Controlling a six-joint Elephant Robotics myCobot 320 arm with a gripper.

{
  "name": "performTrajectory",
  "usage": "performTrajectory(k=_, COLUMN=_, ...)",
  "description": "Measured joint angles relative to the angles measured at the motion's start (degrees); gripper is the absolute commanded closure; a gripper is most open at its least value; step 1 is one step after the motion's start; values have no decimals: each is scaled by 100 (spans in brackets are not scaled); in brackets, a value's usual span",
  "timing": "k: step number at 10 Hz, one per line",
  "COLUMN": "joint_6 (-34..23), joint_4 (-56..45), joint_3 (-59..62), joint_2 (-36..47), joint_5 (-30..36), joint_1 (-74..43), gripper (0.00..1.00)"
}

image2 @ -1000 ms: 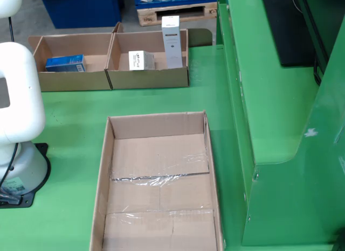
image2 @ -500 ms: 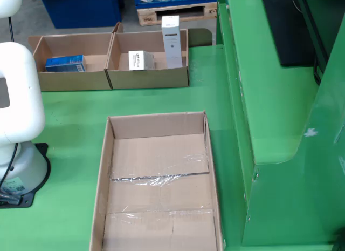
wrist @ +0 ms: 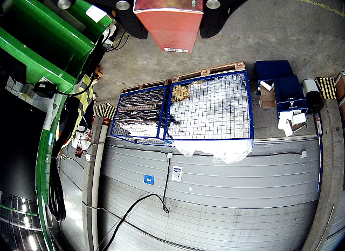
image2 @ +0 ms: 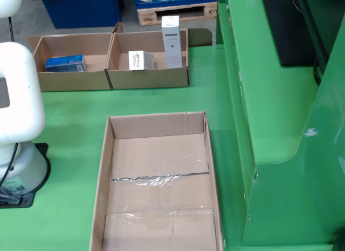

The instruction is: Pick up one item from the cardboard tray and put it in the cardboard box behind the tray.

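The tool point(wrist: 168, 16) rides high in its own camera's view and has a red carton point(wrist: 170, 21) pinched between its dark fingers point(wrist: 135, 24); the fingers press the carton's two sides, so the tool is closed on it. That camera looks away from the table at a grey floor and blue wire cages point(wrist: 183, 110), so I cannot tell how far the carton is from any box.

In the still view the big cardboard tray point(image2: 102, 175) is bare; behind it sit two cardboard boxes, the right-hand box point(image2: 148, 78) with a tall white carton point(image2: 171, 43) and a small white carton point(image2: 141, 60), the left-hand box point(image2: 70, 81) with a blue packet point(image2: 64, 63).

What may go wrong: the red carton could slip out; it could land on the tall white carton and knock it over; it could miss the box.
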Motion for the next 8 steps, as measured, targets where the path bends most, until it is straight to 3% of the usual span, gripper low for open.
performTrajectory(k=4, joint_6=308, joint_4=0, joint_3=9, joint_2=-149, joint_5=0, joint_1=-43, gripper=100)
performTrajectory(k=8, joint_6=1416, joint_4=-1020, joint_3=-9, joint_2=159, joint_5=1037, joint_1=-228, gripper=100)
